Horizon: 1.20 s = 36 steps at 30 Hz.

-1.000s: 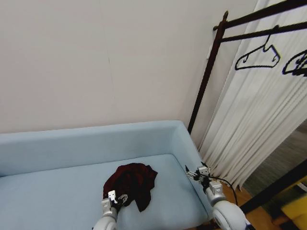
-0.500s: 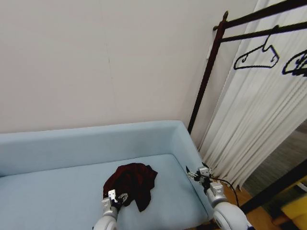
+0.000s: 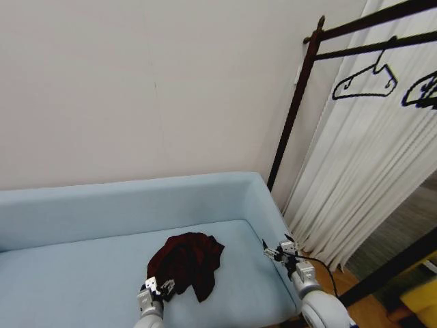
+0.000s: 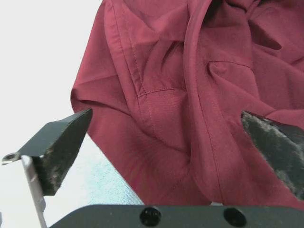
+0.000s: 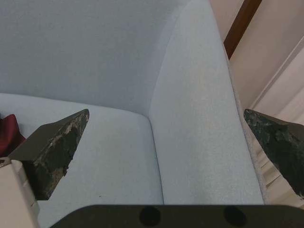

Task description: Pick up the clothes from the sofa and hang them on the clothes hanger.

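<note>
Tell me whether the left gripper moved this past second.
Yes. The left gripper drew slightly back across the red garment, toward the sofa front.

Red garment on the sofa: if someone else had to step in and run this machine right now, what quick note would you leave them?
Left pincer: open, low at the near edge of the dark red garment, fingers spread either side of its folds, nothing gripped.
Right pincer: open and empty, above the seat near the right armrest of the sofa.
Things: the garment lies crumpled on the seat cushion. Clothes rack stands to the right past the sofa, with a bare black hanger on its rail.
Done: left pincer lined up on the garment.
Left: close on it, lift it, carry it to the rack, hang it.
</note>
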Tool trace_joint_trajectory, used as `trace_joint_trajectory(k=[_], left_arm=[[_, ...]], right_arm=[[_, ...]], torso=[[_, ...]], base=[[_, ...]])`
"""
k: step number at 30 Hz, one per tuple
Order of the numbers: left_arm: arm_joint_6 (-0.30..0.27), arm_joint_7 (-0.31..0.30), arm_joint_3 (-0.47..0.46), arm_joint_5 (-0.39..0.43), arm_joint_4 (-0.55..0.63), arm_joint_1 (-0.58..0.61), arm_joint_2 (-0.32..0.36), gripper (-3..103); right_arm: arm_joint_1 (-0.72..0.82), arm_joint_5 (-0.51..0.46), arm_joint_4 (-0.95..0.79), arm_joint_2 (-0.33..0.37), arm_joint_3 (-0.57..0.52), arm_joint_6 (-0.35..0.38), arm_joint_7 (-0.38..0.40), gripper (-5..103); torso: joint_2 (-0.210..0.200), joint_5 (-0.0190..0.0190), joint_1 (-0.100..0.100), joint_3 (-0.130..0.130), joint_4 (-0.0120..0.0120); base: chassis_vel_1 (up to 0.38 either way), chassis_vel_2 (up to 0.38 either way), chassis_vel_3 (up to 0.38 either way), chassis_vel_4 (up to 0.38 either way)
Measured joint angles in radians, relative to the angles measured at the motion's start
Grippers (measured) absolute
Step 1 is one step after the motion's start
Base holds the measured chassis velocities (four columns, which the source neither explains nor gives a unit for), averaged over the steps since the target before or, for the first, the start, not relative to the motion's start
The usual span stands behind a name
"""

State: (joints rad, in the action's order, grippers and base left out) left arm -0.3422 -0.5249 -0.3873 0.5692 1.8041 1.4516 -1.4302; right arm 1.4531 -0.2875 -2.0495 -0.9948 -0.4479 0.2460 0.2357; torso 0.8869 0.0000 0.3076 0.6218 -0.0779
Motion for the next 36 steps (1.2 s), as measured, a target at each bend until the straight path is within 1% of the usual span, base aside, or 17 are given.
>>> trace_joint_trajectory(k=[7, 9, 10, 13, 14, 15, 16, 19, 20, 23, 27, 29, 32, 33, 34, 35, 36], left_arm=[[0.012, 0.015, 0.005, -0.009, -0.034, -0.021, -0.001, 90], [0.019, 0.019, 0.01, -0.03, -0.041, -0.022, -0.003, 80], [0.019, 0.019, 0.01, -0.03, -0.041, -0.022, -0.003, 80], [0.033, 0.023, 0.024, -0.075, -0.061, -0.025, -0.009, 64], [0.035, 0.023, 0.027, -0.082, -0.067, -0.027, -0.009, 64], [0.036, 0.024, 0.029, -0.089, -0.073, -0.03, -0.01, 58], [0.036, 0.024, 0.029, -0.089, -0.073, -0.03, -0.01, 58], [0.051, 0.034, 0.038, -0.135, -0.093, -0.039, -0.01, 42], [0.051, 0.034, 0.038, -0.135, -0.093, -0.039, -0.01, 42], [0.065, 0.04, 0.047, -0.191, -0.099, -0.045, -0.012, 28], [0.065, 0.028, 0.057, -0.215, -0.099, -0.045, -0.015, 28], [0.065, 0.021, 0.063, -0.234, -0.094, -0.041, -0.017, 38], [0.065, 0.018, 0.065, -0.24, -0.092, -0.039, -0.017, 43], [0.065, 0.011, 0.067, -0.246, -0.09, -0.039, -0.018, 49], [0.065, 0.004, 0.069, -0.259, -0.089, -0.038, -0.019, 60], [0.065, 0.003, 0.07, -0.263, -0.089, -0.037, -0.019, 66], [0.065, 0.003, 0.07, -0.263, -0.089, -0.037, -0.019, 66]], right_arm=[[-0.013, -0.001, 0.013, 0.01, 0.014, 0.003, 0.011, 100], [-0.016, -0.001, 0.017, 0.01, 0.02, 0.003, 0.013, 100], [-0.016, -0.001, 0.017, 0.01, 0.02, 0.003, 0.013, 100], [-0.026, 0.0, 0.029, 0.005, 0.033, 0.003, 0.016, 100], [-0.028, 0.0, 0.031, 0.004, 0.035, 0.003, 0.016, 100], [-0.029, 0.001, 0.034, 0.002, 0.037, 0.003, 0.016, 100], [-0.029, 0.001, 0.034, 0.002, 0.037, 0.003, 0.016, 100], [-0.032, 0.005, 0.04, -0.003, 0.041, 0.003, 0.016, 100], [-0.032, 0.005, 0.04, -0.003, 0.041, 0.003, 0.016, 100], [-0.032, 0.006, 0.044, -0.004, 0.04, 0.002, 0.016, 100], [-0.033, 0.008, 0.048, -0.004, 0.039, 0.001, 0.015, 100], [-0.033, 0.01, 0.05, -0.005, 0.039, 0.001, 0.014, 100], [-0.034, 0.011, 0.051, -0.006, 0.038, 0.001, 0.014, 100], [-0.034, 0.013, 0.053, -0.007, 0.039, 0.0, 0.014, 100], [-0.034, 0.016, 0.057, -0.01, 0.042, -0.002, 0.013, 100], [-0.034, 0.016, 0.058, -0.01, 0.043, -0.002, 0.013, 100], [-0.034, 0.016, 0.058, -0.01, 0.043, -0.002, 0.013, 100]], torso=[[0.0, 0.0, 0.0, 0.0, 0.0], [0.0, 0.0, 0.0, 0.0, 0.0], [0.0, 0.0, 0.0, 0.0, 0.0], [0.0, 0.0, 0.0, 0.0, 0.0], [0.0, 0.0, 0.0, 0.0, 0.0], [0.0, 0.0, 0.0, 0.0, 0.0], [0.0, 0.0, 0.0, 0.0, 0.0], [0.0, 0.0, 0.0, 0.0, 0.0001], [0.0, 0.0, 0.0, 0.0, 0.0001], [0.0, 0.0, 0.0, 0.0, 0.0], [0.0, 0.0, 0.0, 0.0, 0.0], [0.0, 0.0, 0.0, 0.0, 0.0], [0.0, 0.0, 0.0, 0.0, 0.0], [0.0, 0.0, 0.0, 0.0, 0.0], [0.0, 0.0, 0.0, 0.0, 0.0], [0.0, 0.0, 0.0, 0.0, 0.0], [0.0, 0.0, 0.0, 0.0, 0.0]], base=[[0.0, 0.0, 0.0, 0.0], [0.0, 0.0, 0.0, 0.0], [0.0, 0.0, 0.0, 0.0], [0.0, 0.0, 0.0, 0.0], [0.0, 0.0, 0.0, 0.0], [0.0, 0.0, 0.0, 0.0], [0.0, 0.0, 0.0, 0.0], [0.0, 0.0, 0.0, 0.0], [0.0, 0.0, 0.0, 0.0], [0.0, 0.0, 0.0, 0.0], [0.0, 0.0, 0.0, 0.0], [0.0, 0.0, 0.0, 0.0], [0.0, 0.0, 0.0, 0.0], [0.0, 0.0, 0.0, 0.0], [0.0, 0.0, 0.0, 0.0], [0.0, 0.0, 0.0, 0.0], [0.0, 0.0, 0.0, 0.0]])
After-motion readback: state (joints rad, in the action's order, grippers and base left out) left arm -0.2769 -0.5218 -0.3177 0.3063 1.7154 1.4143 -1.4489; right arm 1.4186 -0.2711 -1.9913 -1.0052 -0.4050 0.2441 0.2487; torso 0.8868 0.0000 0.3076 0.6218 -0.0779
